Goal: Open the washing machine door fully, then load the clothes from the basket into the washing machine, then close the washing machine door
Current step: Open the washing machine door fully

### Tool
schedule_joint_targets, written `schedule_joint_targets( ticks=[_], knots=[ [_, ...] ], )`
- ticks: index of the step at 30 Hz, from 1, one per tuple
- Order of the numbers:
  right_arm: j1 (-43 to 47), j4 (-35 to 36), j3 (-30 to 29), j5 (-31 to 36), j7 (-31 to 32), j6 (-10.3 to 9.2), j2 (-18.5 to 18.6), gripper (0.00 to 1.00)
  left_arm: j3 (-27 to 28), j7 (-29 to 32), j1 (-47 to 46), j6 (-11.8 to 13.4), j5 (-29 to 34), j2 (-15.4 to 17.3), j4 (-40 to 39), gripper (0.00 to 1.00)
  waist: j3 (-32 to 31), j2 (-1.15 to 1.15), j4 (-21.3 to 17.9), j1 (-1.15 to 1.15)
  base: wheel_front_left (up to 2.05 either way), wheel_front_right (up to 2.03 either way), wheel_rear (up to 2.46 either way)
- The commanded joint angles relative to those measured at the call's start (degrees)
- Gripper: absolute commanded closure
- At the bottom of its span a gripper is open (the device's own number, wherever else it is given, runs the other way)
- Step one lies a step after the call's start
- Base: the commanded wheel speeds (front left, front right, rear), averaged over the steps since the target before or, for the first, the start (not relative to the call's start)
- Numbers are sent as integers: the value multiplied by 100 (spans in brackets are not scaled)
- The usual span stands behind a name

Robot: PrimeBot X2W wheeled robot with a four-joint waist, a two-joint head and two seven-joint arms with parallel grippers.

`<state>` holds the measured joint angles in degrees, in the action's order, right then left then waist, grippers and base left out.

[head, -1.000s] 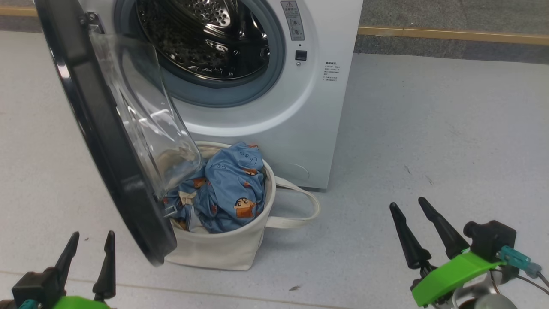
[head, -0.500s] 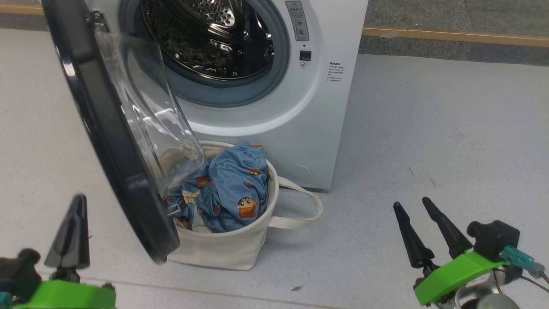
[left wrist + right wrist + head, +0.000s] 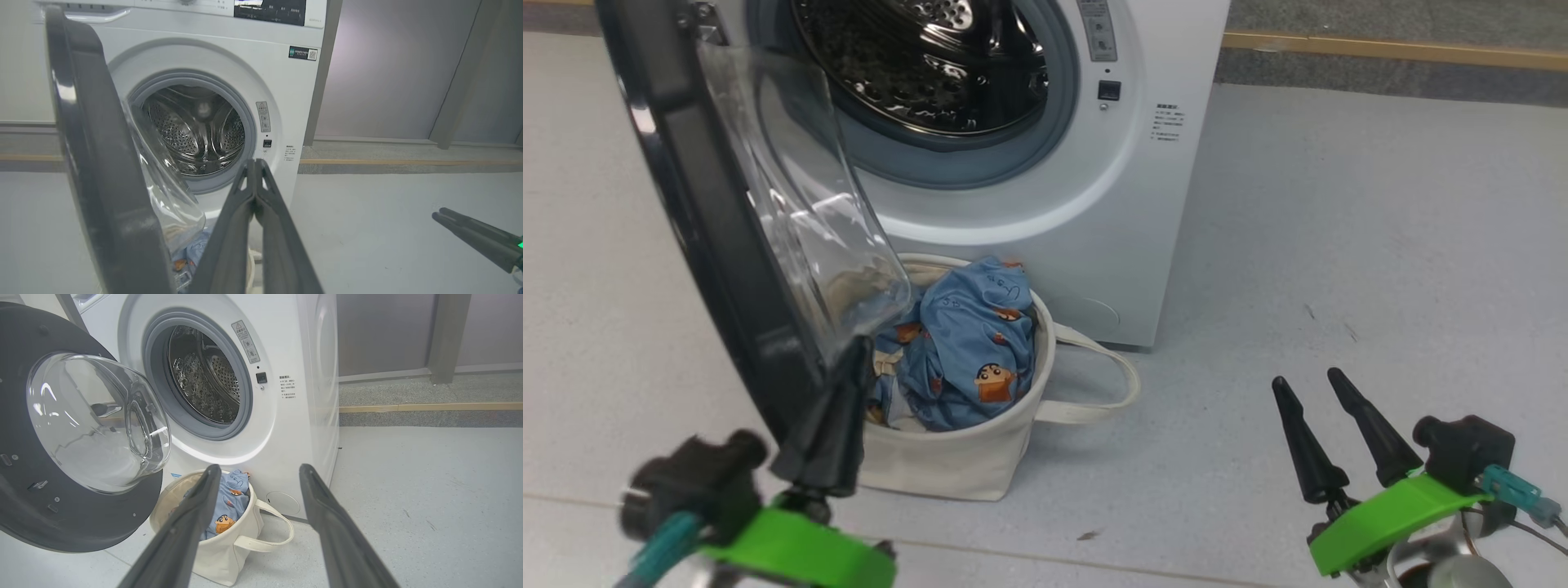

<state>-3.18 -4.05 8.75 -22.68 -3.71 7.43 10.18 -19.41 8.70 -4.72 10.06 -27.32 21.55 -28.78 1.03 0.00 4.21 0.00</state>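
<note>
Blue printed clothes (image 3: 972, 343) lie in the basket (image 3: 947, 465), which stands on the floor just before the washing machine (image 3: 1094, 212), partly under the swung-out washing machine door (image 3: 711, 245). Left claw (image 3: 854, 355) is pinched together, empty, beside the door's rim; right claw (image 3: 1307, 380) gapes wide, well apart.

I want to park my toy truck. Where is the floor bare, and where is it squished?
Bare floor lies right of the washing machine and basket, up to the right gripper. More lies left of the door. Crowded: under the door, whose glass overhangs the basket, with the left gripper beside it.
</note>
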Motion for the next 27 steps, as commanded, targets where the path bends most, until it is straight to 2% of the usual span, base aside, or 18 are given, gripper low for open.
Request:
schedule_joint_targets(
  ticks=[1,4,9,13,19,27],
  knots=[
    [-215,213,127,40,-85,6,25,0,72,117,-384,71,120,-52,85,100,23,0,-55,0,0,0,0],
    [-272,210,132,53,-103,6,8,0,-108,141,-497,177,160,-294,580,100,75,0,-129,0,0,0,0],
    [-317,196,117,78,-124,6,-14,0,-53,-43,-666,322,95,-573,1377,100,157,0,-189,0,0,0,0],
    [-345,188,152,95,-134,6,-26,0,144,-230,-773,496,165,-590,1962,100,218,0,-192,0,0,0,0],
    [-382,237,179,130,-124,6,-14,0,426,-460,-867,620,36,-656,2325,100,296,0,-6,0,0,0,0],
    [-456,318,284,163,-70,6,-16,0,923,-782,-966,556,-262,-525,2758,100,352,0,360,0,0,0,0]
  ],
)
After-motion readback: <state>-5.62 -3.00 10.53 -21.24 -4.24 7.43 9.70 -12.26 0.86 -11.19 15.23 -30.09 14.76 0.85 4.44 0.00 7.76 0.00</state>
